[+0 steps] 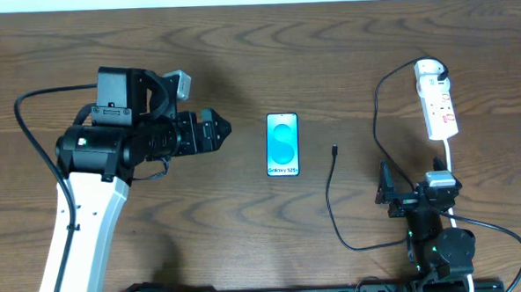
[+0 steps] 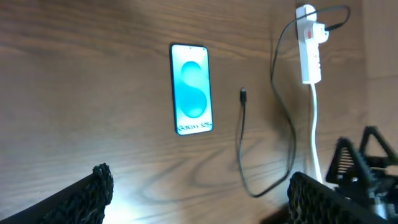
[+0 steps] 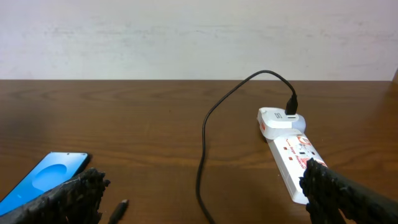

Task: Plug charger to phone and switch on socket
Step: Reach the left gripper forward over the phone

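The phone (image 1: 282, 145) lies flat mid-table with its blue screen up; it also shows in the left wrist view (image 2: 191, 89) and the right wrist view (image 3: 46, 176). The charger cable (image 1: 331, 204) runs from a white adapter on the socket strip (image 1: 439, 107), loops along the table and ends in a loose black tip (image 1: 334, 149) right of the phone, apart from it. The tip also shows in both wrist views (image 2: 243, 94) (image 3: 120, 208). My left gripper (image 1: 217, 130) is open and empty, left of the phone. My right gripper (image 1: 414, 192) is open and empty, near the front, between the cable loop and the strip's cord.
The strip's thick white cord (image 1: 450, 160) runs toward the front edge past my right arm. The strip (image 3: 292, 158) lies at the far right, its adapter (image 3: 278, 119) at the far end. A pale wall stands behind the table's far edge.
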Action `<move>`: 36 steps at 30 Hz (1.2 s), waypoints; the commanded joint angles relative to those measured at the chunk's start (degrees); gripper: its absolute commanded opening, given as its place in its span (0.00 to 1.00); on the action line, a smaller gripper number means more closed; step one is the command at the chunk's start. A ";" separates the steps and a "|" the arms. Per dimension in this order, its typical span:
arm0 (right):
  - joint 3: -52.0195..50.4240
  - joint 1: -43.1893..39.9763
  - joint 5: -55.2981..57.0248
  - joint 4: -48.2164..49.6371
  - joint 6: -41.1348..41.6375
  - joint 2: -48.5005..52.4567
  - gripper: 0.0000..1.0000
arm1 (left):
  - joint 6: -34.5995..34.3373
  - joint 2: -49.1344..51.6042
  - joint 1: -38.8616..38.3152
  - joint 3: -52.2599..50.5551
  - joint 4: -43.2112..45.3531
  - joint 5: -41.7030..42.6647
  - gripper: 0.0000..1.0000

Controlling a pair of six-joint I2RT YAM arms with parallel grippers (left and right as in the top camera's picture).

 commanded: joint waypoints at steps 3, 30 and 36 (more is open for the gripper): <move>-0.13 -0.17 0.28 -0.24 -0.59 -0.35 0.99 | -6.05 1.57 -2.91 2.45 -1.31 1.11 0.91; -0.13 -0.17 0.28 -0.22 -0.59 -0.35 0.99 | -17.42 46.23 -22.95 40.24 -24.44 -29.73 0.91; -0.13 -0.17 0.28 -0.22 -0.59 -0.35 0.99 | -17.46 51.04 -25.14 40.22 -19.34 -29.81 0.92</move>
